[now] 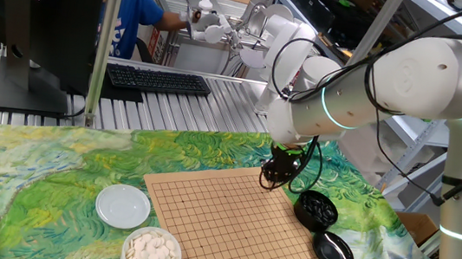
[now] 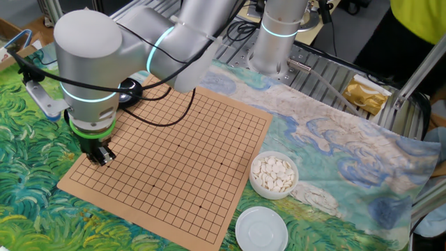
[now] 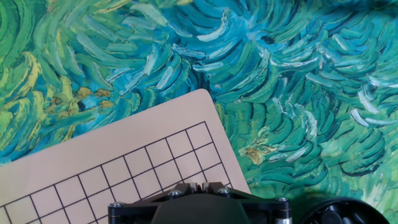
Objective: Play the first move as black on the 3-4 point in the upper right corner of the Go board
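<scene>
The tan Go board (image 1: pixel 237 226) lies on the painted cloth; it also shows in the other fixed view (image 2: pixel 181 153) and in the hand view (image 3: pixel 93 180). My gripper (image 1: pixel 271 179) hangs low over the board's corner nearest the black bowl, a few lines in from both edges (image 2: pixel 104 157). In the hand view the gripper (image 3: pixel 199 185) has its fingers almost together, with a thin dark sliver between them that looks like the black stone. The stone itself is mostly hidden. The 3-4 point lies under the hand, out of sight. No stone lies on the board.
A black bowl of black stones (image 1: pixel 317 209) and its lid (image 1: pixel 333 250) sit just off the board's corner. A white bowl of white stones (image 2: pixel 274 174) and a white lid (image 2: pixel 261 228) lie off the opposite side. A keyboard (image 1: pixel 158 79) is behind.
</scene>
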`<control>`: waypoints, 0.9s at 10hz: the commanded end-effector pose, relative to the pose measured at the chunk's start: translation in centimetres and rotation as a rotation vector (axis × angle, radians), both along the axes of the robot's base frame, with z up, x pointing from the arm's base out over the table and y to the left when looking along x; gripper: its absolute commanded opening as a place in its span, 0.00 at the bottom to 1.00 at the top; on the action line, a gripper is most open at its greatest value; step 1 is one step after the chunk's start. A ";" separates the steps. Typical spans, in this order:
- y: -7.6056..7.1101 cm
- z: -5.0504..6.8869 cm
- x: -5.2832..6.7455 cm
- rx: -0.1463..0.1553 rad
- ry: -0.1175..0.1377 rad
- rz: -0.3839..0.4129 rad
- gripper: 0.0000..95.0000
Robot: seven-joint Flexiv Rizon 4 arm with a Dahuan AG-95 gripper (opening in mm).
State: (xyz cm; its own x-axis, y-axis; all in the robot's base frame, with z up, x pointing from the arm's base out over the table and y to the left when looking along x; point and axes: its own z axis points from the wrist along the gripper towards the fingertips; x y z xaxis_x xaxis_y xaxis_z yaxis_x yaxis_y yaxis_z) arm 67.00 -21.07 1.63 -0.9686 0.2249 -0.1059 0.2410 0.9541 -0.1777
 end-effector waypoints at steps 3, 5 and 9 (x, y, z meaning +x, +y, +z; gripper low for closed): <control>0.2 -0.2 -0.2 0.000 -0.001 -0.011 0.00; 0.2 -0.2 -0.2 -0.017 0.000 -0.008 0.00; 0.0 0.3 0.0 -0.035 -0.002 0.002 0.00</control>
